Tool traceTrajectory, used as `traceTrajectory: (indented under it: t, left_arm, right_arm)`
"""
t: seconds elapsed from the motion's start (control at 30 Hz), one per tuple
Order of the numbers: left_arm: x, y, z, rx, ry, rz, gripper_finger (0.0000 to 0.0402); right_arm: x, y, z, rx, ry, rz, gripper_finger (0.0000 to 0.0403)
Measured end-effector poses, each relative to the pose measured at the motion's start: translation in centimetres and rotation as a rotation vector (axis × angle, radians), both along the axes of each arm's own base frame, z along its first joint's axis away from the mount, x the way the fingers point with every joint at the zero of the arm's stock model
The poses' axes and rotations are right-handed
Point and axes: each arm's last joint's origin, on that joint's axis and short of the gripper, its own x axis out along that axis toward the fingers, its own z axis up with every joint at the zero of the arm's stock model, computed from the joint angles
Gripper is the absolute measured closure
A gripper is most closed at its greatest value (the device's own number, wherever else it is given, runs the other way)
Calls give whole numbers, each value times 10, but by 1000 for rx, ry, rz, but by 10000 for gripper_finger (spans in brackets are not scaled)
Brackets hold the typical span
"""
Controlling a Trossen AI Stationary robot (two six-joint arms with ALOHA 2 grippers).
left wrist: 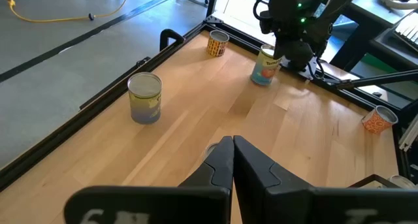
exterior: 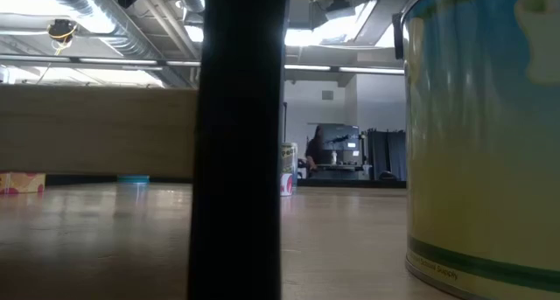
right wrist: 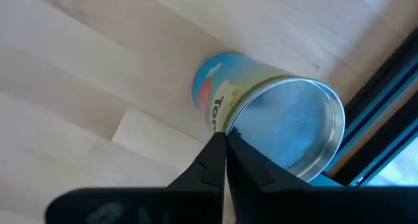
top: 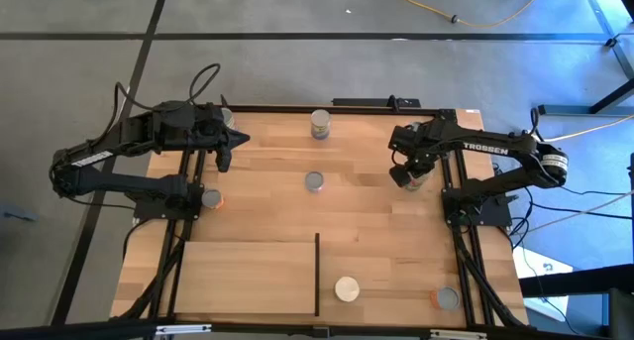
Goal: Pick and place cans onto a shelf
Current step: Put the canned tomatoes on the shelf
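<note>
Wood table point(top: 376, 211) | right hand point(right wrist: 225, 138) closed on "Tom…" can point(right wrist: 274, 123) rim | left hand point(left wrist: 232, 144) closed, empty

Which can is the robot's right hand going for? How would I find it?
Look at the wooden table from above and go to its right side, near the black frame. The right gripper is there, its fingers pinched on the rim of one can. That can has a blue label with a red patch, and it is the only can with a gripper on it.
</note>
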Motion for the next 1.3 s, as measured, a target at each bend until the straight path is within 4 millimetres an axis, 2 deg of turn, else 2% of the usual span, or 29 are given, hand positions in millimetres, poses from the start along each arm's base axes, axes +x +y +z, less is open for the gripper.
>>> traceTrajectory:
  t: [0.47, 0.63, 0.8, 1.0, 1.17, 1.3]
  left_arm:
    - [0, 0, 0, 0, 0, 0, 401]
    - [0, 0, 0, 0, 0, 0, 401]
    - [0, 0, 0, 0, 0, 0, 401]
    - [0, 0, 0, 0, 0, 0, 401]
    - [0, 0, 0, 0, 0, 0, 401]
    - [0, 0, 0, 0, 1, 0, 401]
  right_arm:
    - [11, 16, 4, 34, -30, 128, 397]
    - [24, 21, 8, 32, -36, 196, 400]
    - [50, 23, 22, 17, -72, 281, 401]
    - [93, 26, 38, -22, -99, 452, 401]
    - [131, 32, 42, -34, -116, 655, 402]
    - [153, 38, 41, -42, -122, 785, 402]
